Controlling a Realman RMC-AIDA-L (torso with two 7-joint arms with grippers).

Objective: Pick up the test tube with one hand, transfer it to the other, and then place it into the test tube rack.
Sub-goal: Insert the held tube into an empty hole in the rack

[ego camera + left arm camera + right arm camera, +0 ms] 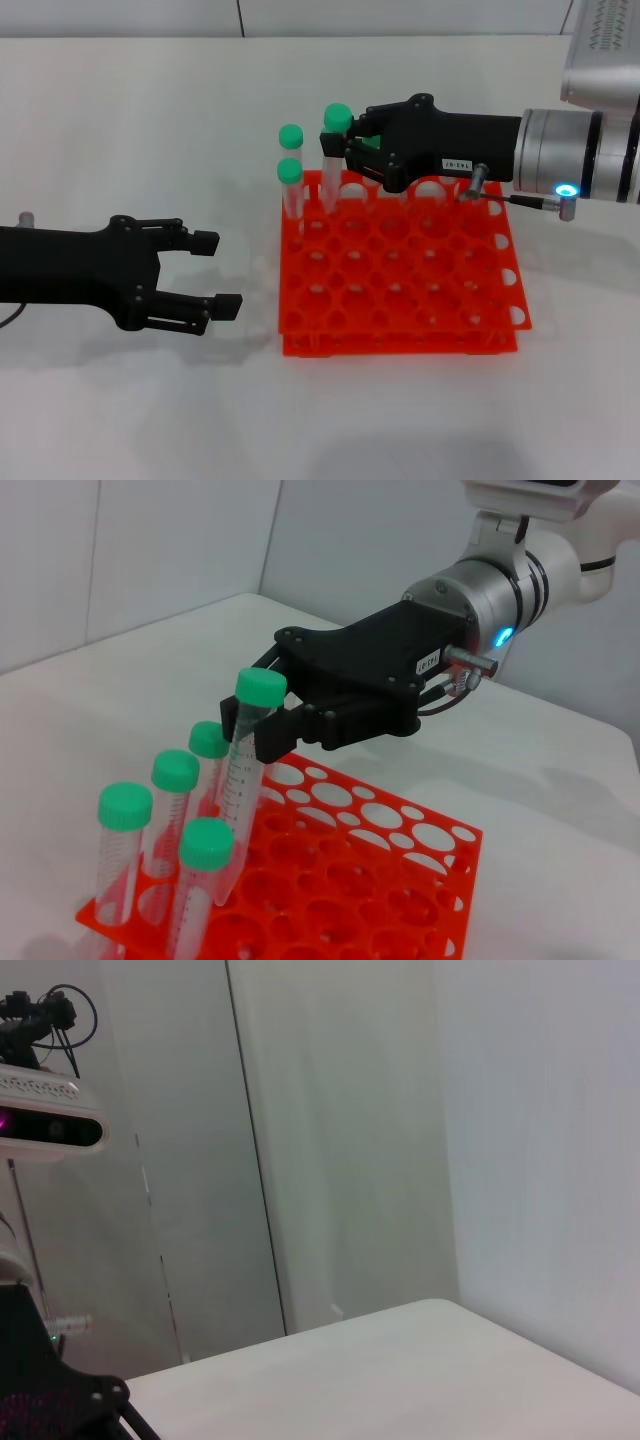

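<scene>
A: Start with the biggest thing — where does everything sit around the bright orange-red two-tier plastic rack with its grid of round holes?

B: The rack lies flat on the white table. Over its far edge reaches the right black claw-like gripper on its silver-grey wrist, its prongs pinching a slender clear plastic test tube with a green screw cap just under the cap. The tube hangs slightly tilted, its lower end dipping toward a hole near the rack's far left corner.

A: And the other arm?

B: The left black claw-like gripper hovers just beside the rack's left edge, prongs spread and holding nothing. It looks idle.

A: Anything already in the rack?

B: Other identical green-capped tubes stand upright in holes at that same far left corner, close beside the held one.

A: How would you expect the tube to handle?

B: Light and rigid, I'd judge, with a smooth wall that could slip between hard prongs. The grip high up — right below the cap — seems sensible, since the cap's rim gives a ledge and the long body stays free to enter a hole. Being thin plastic, it probably tolerates a modest squeeze, but the tilt could catch its tip on a hole's rim or knock a neighbour.
</scene>
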